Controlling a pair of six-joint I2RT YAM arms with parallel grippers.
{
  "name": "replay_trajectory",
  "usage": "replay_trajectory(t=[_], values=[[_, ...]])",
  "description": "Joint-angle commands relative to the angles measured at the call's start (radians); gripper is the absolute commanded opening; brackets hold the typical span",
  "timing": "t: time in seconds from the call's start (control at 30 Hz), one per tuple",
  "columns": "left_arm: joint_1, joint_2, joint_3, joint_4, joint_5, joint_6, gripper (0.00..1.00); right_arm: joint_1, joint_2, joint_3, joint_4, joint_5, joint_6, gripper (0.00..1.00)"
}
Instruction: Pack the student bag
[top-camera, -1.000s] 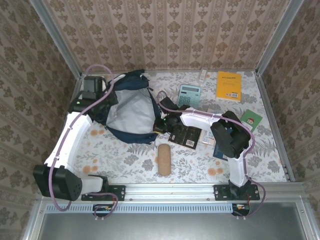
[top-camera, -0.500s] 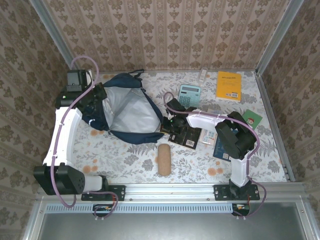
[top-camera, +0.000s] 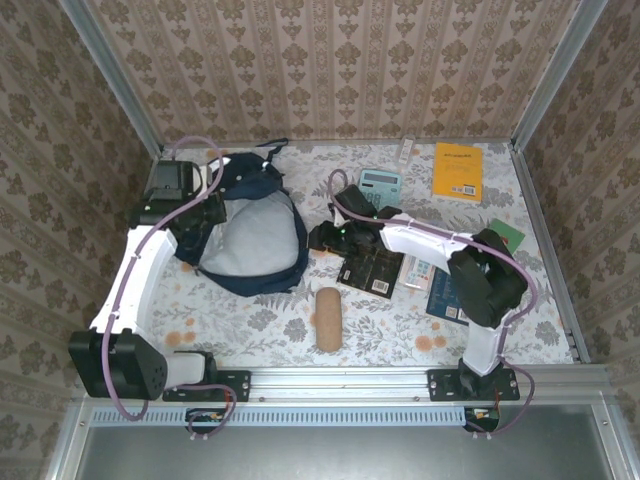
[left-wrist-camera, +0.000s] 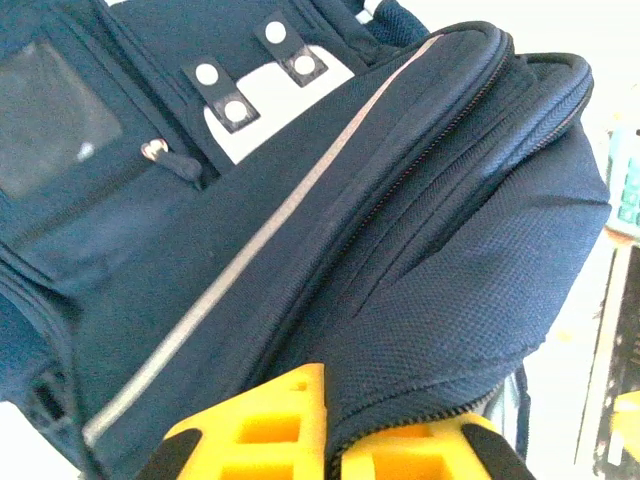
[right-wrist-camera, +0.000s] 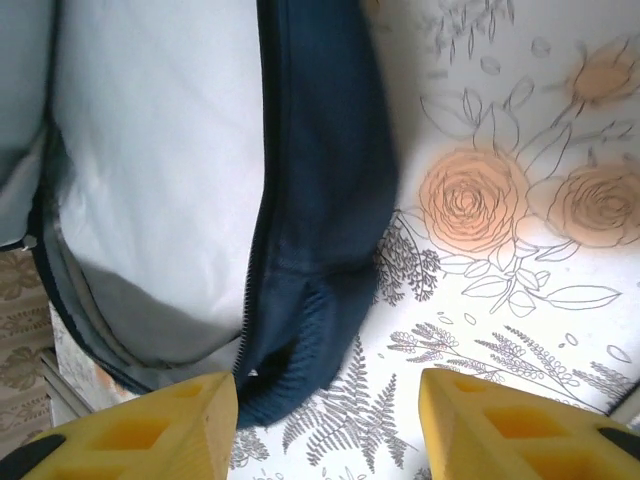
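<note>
Lying left of centre on the flower-print worktop (top-camera: 250, 325), the student bag (top-camera: 250, 235) is by far the biggest thing: navy shell, pale grey lining facing up. The left wrist view shows its outside w/ a grey reflective stripe, a zip and a white patch w/ press studs.

Left end effector (left-wrist-camera: 335, 435) sits at the bag's far-left side. Its yellow fingers (left-wrist-camera: 250, 425) are nearly together, w/ a fold of navy fabric by the zip nipped btwn them.

Right end effector (right-wrist-camera: 325, 425) hangs just beside the bag's right edge, jaws wide apart and nothing btwn them, only worktop print below. The bag's zip rim lies just past the finger on that view's left.

Other items lie right of the bag, roughly in falling size:
- orange book (top-camera: 458, 170), back right
- black packet (top-camera: 368, 270), just under the right arm
- blue book (top-camera: 445, 298), partly hidden by that arm
- tan roll (top-camera: 328, 318), near the front, apart from the bag
- teal calculator (top-camera: 380, 182), at the back
- green booklet (top-camera: 508, 232), by the right edge
- small white item (top-camera: 405, 150) at the back wall, too small to tell what
</note>
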Motion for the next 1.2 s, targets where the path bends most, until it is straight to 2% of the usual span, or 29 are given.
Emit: replay_trajectory(t=[0.0,0.17,0.3,0.37,0.53,0.73,0.9,1.17], values=[[-0.037,-0.049,-0.031,0.065,-0.003,-0.004,0.28,-0.035,-0.079,-0.018,-0.057,0.093,-0.04,0.53],[-0.133,-0.042,-0.057,0.108,0.01,-0.091,0.5,-0.104,-0.156,-0.103,-0.108,0.171,-0.055,0.55],[-0.256,-0.007,-0.051,0.134,-0.031,-0.136,0.53,-0.166,-0.215,-0.18,-0.148,0.226,-0.062,0.58],[-0.306,0.023,-0.061,0.179,-0.016,-0.185,0.54,-0.198,-0.247,-0.23,-0.151,0.245,-0.064,0.59],[-0.436,0.148,-0.082,0.295,0.018,-0.289,0.56,-0.263,-0.309,-0.339,-0.137,0.254,-0.061,0.6],[-0.557,0.361,-0.022,0.36,0.049,-0.348,0.49,-0.3,-0.304,-0.436,-0.052,0.18,-0.048,0.57],[-0.606,0.497,0.018,0.37,0.077,-0.359,0.47,-0.308,-0.276,-0.461,-0.002,0.161,-0.038,0.56],[-0.626,0.63,0.034,0.386,0.116,-0.369,0.4,-0.309,-0.216,-0.463,0.021,0.152,-0.031,0.56]])
